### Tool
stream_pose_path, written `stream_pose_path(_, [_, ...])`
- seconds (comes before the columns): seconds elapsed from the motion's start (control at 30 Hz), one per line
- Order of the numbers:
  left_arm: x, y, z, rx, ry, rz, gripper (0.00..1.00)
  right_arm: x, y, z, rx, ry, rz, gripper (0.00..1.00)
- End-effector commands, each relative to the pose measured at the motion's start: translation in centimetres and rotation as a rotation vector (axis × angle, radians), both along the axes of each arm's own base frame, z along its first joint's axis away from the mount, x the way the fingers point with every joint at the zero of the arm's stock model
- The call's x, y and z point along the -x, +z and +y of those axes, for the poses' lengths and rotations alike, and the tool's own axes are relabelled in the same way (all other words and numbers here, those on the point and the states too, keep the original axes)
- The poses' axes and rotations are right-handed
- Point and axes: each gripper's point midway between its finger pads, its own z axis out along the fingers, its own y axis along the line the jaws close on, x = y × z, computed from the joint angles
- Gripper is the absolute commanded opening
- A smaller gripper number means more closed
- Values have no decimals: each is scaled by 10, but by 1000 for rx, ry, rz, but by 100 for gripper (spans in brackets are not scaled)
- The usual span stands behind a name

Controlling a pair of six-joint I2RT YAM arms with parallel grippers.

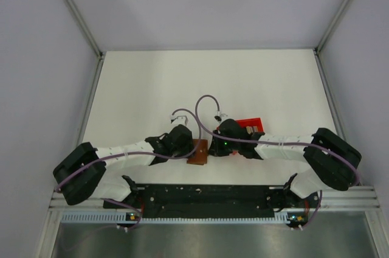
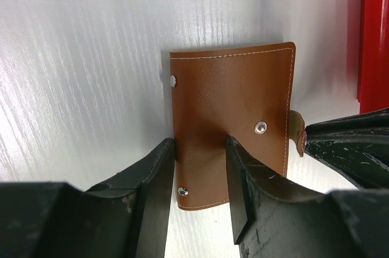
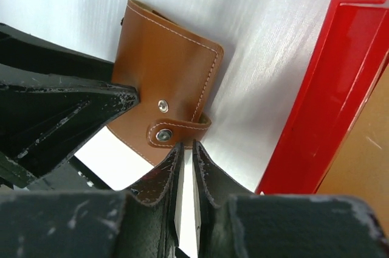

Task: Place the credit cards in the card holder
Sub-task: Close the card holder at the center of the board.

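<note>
The brown card holder (image 1: pixel 197 151) sits folded on the white table (image 1: pixel 152 87) between the two arms, near the red box (image 1: pixel 249 125), with its snap strap on the right arm's side. The left gripper (image 2: pixel 199 142) straddles a strip along one edge with its jaws partly apart; I cannot tell whether they press it. The right gripper (image 3: pixel 187 146) has its jaws almost together, tips at the strap's edge.

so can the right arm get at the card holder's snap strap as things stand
probably yes: the right end effector sits right at the snap strap on the card holder, nothing between them
</note>
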Motion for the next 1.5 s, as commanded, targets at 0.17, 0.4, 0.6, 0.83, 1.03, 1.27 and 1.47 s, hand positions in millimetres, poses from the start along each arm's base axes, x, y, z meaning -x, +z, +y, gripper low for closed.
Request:
stream_pose_path(0.17, [43, -46, 46, -195, -16, 163, 41, -22, 32, 14, -58, -38, -105, 6])
stream_pose_path(0.4, [44, -45, 44, -181, -19, 166, 41, -21, 26, 22, -65, -17, -85, 4])
stream_pose_path(0.6, [44, -45, 43, -173, -18, 165, 40, -25, 28, 26, -69, -21, -95, 4])
stream_pose_path(0.83, [43, -44, 41, -169, -16, 161, 39, -27, 28, 27, -52, -14, -101, 4])
stream_pose_path(1.03, [42, -43, 39, -159, -18, 160, 39, -22, 20, 30, -52, 3, -65, 3])
stream_pose_path(1.27, [42, -43, 38, -150, -14, 161, 39, -20, 14, 32, -39, 11, -54, 3])
stream_pose_path(1.47, [42, -42, 37, -146, -17, 160, 38, -21, 16, 36, -45, 17, -57, 3])
